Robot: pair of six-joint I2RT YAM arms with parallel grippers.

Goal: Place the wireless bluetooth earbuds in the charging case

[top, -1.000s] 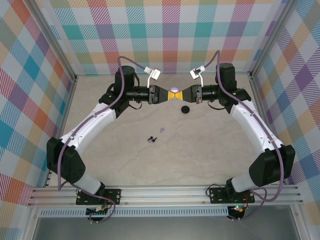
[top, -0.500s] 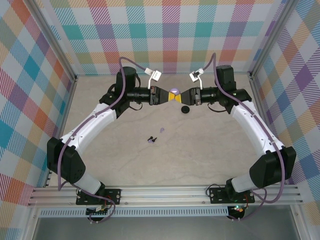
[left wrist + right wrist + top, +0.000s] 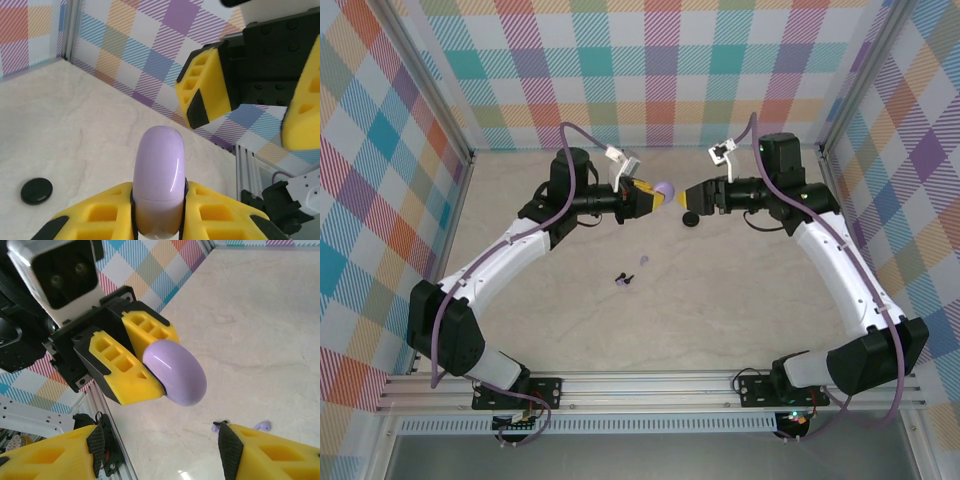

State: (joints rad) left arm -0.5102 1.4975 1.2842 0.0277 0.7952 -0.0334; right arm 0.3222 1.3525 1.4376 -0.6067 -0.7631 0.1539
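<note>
My left gripper [image 3: 652,194] squeezes the lavender charging case [image 3: 664,189] near the back wall. My right gripper [image 3: 694,196] gapes open just beside it. The earbuds [image 3: 625,279] lie close together on bare table [image 3: 730,300].

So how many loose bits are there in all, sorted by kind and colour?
lavender case, gripped in the left hand: 1
black disc: 1
lavender earbuds: 2
black earbuds: 1 clearly, perhaps 2; too small to tell apart
Total: 5, perhaps 6
</note>
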